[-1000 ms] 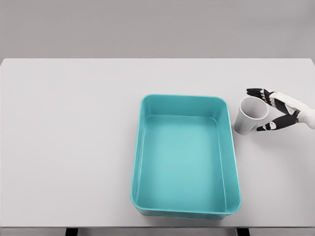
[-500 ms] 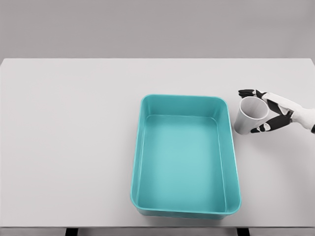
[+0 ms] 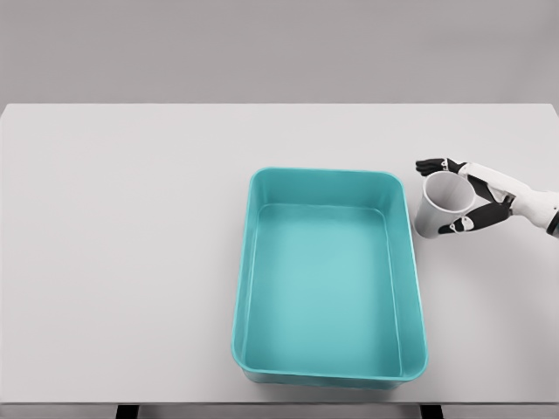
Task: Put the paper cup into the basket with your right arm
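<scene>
A white paper cup (image 3: 439, 208) stands upright on the white table (image 3: 131, 244), just right of the teal basket (image 3: 247, 262). My right hand (image 3: 434, 196) comes in from the right edge and brackets the cup. Its black fingers (image 3: 434, 164) reach past the cup's far side, and the thumb lies against the near side at the lower right. The fingers are still stretched out, so the hand is open around the cup. The cup rests on the table. The basket holds nothing. No left arm shows.
The basket's right wall (image 3: 410, 253) sits a few centimetres left of the cup. The table's right edge lies close behind my right wrist (image 3: 533, 205).
My right hand has slid left, so its fingers and thumb now reach around the cup on both sides. The cup and basket have stayed put.
</scene>
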Motion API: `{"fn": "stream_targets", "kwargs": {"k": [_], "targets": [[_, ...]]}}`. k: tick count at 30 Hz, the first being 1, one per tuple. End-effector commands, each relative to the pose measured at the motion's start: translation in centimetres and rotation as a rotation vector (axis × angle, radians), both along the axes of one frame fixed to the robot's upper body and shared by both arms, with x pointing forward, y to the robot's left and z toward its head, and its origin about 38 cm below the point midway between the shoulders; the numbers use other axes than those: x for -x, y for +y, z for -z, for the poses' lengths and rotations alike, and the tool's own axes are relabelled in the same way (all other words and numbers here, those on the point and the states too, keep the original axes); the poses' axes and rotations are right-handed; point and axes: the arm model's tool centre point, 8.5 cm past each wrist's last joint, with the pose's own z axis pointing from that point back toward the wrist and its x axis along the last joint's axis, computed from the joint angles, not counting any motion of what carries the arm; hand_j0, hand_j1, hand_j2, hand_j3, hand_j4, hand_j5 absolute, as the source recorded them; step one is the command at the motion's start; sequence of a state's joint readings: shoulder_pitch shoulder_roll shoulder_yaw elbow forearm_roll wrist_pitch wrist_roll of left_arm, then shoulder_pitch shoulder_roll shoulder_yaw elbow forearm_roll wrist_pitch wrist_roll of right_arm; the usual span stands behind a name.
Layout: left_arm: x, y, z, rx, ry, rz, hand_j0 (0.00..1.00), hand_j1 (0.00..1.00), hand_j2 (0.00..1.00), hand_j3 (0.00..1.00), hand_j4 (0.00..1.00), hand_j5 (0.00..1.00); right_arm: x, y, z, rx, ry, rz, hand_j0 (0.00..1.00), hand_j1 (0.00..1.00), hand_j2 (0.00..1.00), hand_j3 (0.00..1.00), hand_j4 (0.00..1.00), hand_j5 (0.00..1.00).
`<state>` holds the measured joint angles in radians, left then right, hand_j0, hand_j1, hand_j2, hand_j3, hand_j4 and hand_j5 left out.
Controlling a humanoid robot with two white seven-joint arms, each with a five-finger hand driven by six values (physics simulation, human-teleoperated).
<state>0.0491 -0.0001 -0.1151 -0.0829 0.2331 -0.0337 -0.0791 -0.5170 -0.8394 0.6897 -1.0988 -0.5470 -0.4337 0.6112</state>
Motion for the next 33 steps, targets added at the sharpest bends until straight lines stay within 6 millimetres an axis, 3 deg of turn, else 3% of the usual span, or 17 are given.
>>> {"fn": "stream_targets", "kwargs": {"k": [1, 9, 20, 23, 26, 30, 33], "targets": [[0.0, 0.0, 0.0, 0.001, 0.0, 0.0, 1.0, 1.0, 1.0, 1.0, 1.0, 1.0, 0.0, -0.1, -0.1, -0.004, 0.001, 0.005, 0.78, 0.78, 0.78, 0.78, 0.78, 0.78], [0.0, 0.0, 0.0, 0.001, 0.0, 0.0, 1.0, 1.0, 1.0, 1.0, 1.0, 1.0, -0.4, -0.6, -1.2, -0.019, -0.035, 0.019, 0.76, 0.76, 0.76, 0.76, 0.76, 0.76], [0.0, 0.0, 0.0, 0.001, 0.0, 0.0, 1.0, 1.0, 1.0, 1.0, 1.0, 1.0, -1.1, -1.2, -4.9, -0.077, -0.214, 0.015, 0.75, 0.75, 0.75, 0.75, 0.75, 0.75], [0.0, 0.0, 0.0, -0.001, 0.0, 0.0, 1.0, 1.0, 1.0, 1.0, 1.0, 1.0, -1.0, -0.6, -5.5, -0.086, -0.25, -0.014, 0.67, 0.67, 0.67, 0.67, 0.67, 0.67], [0.0, 0.0, 0.0, -0.001, 0.0, 0.0, 1.0, 1.0, 1.0, 1.0, 1.0, 1.0, -0.9, 0.0, -6.0, -0.089, -0.268, -0.037, 0.68, 0.68, 0.68, 0.68, 0.68, 0.68], [0.0, 0.0, 0.0, 0.001, 0.0, 0.0, 1.0, 1.0, 1.0, 1.0, 1.0, 1.0, -0.7, 1.3, -7.4, -0.101, -0.327, -0.091, 0.68, 0.68, 0.68, 0.68, 0.68, 0.68], [0.0, 0.0, 0.0, 0.001, 0.0, 0.0, 1.0, 1.0, 1.0, 1.0, 1.0, 1.0, -0.8, 0.6, -9.7, -0.109, -0.391, -0.077, 0.68, 0.68, 0.68, 0.68, 0.68, 0.68]]}}
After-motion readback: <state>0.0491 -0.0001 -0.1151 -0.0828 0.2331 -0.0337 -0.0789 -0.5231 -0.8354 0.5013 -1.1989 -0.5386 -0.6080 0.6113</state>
